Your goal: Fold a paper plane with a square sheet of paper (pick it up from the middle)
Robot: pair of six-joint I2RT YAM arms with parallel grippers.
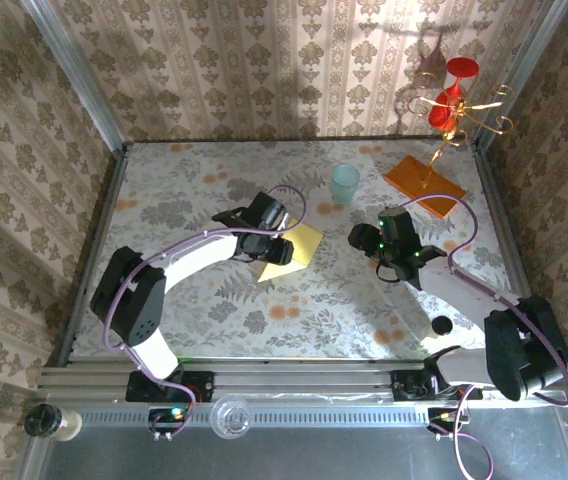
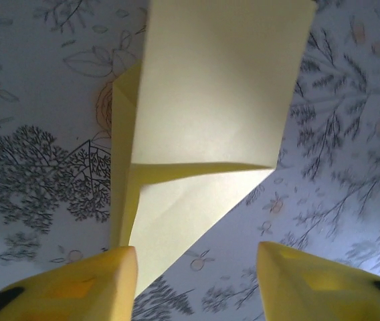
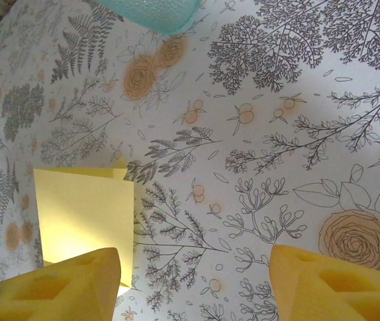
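The folded yellow sheet of paper (image 1: 301,246) lies flat near the middle of the counter (image 1: 214,310), one flap creased over another. The left gripper (image 2: 197,261) hangs over its pointed end, jaws apart and holding nothing. That tip slips behind one finger (image 2: 89,281), so contact cannot be told. The right gripper (image 3: 193,267) stands wide over bare counter beside the sheet, well apart from it. The left arm covers part of the sheet from above. A teal cup (image 3: 153,10) is cut off by the frame.
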